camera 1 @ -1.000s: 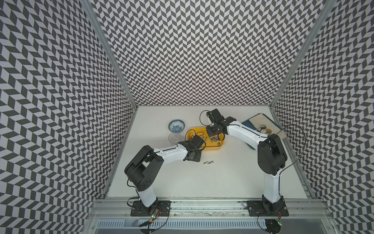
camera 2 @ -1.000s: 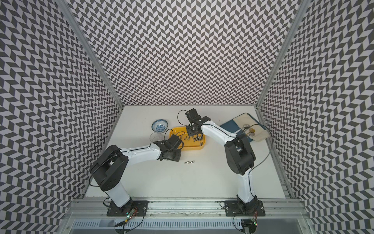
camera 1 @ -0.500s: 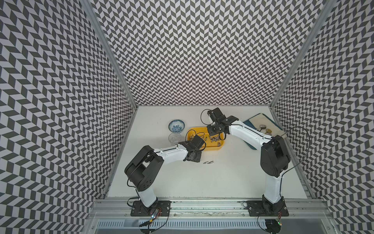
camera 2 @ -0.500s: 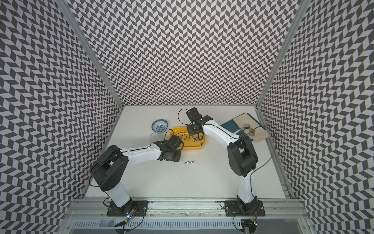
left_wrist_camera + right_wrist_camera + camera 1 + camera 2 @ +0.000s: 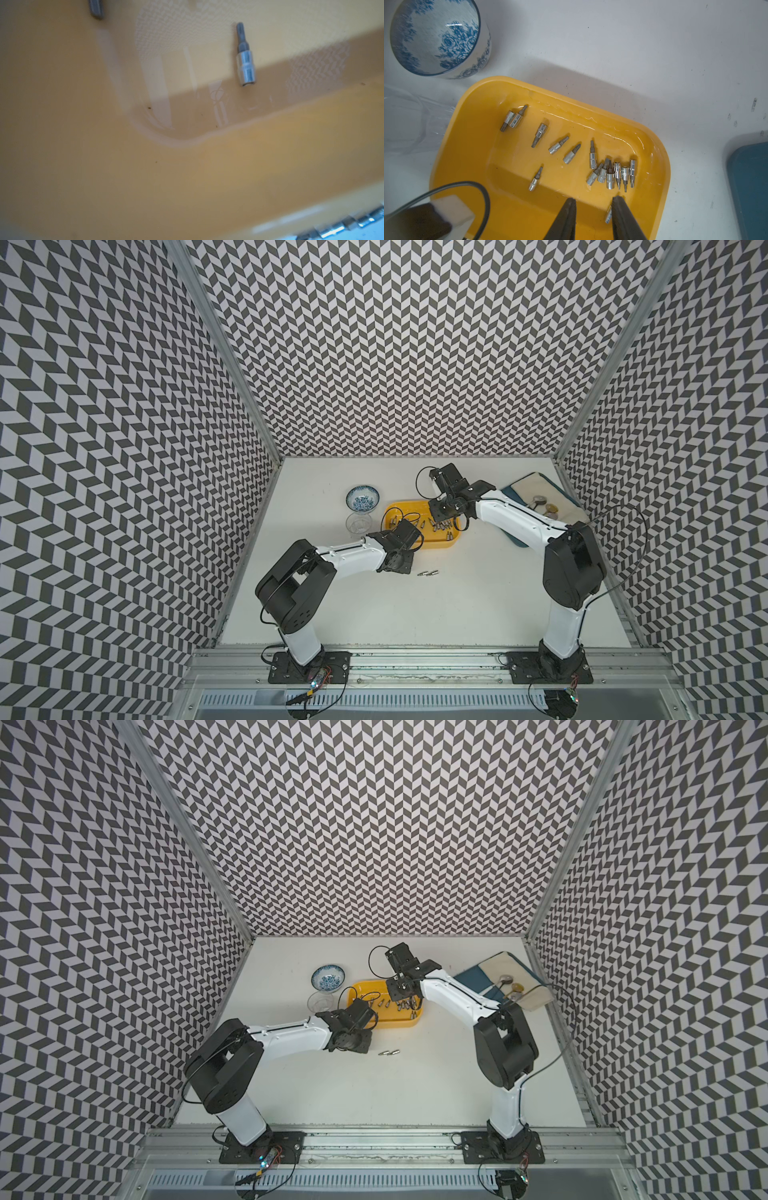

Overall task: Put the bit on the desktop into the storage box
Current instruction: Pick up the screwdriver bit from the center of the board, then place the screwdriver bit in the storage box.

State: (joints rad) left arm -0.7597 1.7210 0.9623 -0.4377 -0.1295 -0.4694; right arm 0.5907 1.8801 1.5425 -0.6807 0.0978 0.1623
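The yellow storage box (image 5: 441, 546) (image 5: 400, 1026) lies mid-table with several silver bits (image 5: 612, 174) inside. Two bits (image 5: 428, 573) (image 5: 389, 1052) lie on the white desktop just in front of it. My left gripper (image 5: 405, 532) is low at the box's front-left corner. Its wrist view is filled by the box's wall (image 5: 187, 176) and shows no fingers, so its grip is hidden. My right gripper (image 5: 593, 202) (image 5: 443, 517) hovers open over the box's right half. Nothing is between its dark fingers (image 5: 568, 216), and a bit (image 5: 608, 215) lies beside one of them.
A blue-patterned bowl (image 5: 363, 498) (image 5: 436, 37) and a clear glass (image 5: 358, 524) stand left of the box. A flat blue tray (image 5: 515, 533) (image 5: 749, 187) with a cloth and spoons (image 5: 544, 506) lies at the back right. Patterned walls close in on three sides.
My right arm's elbow has swung a little to the right while its gripper stays over the box. My left arm has hardly moved.
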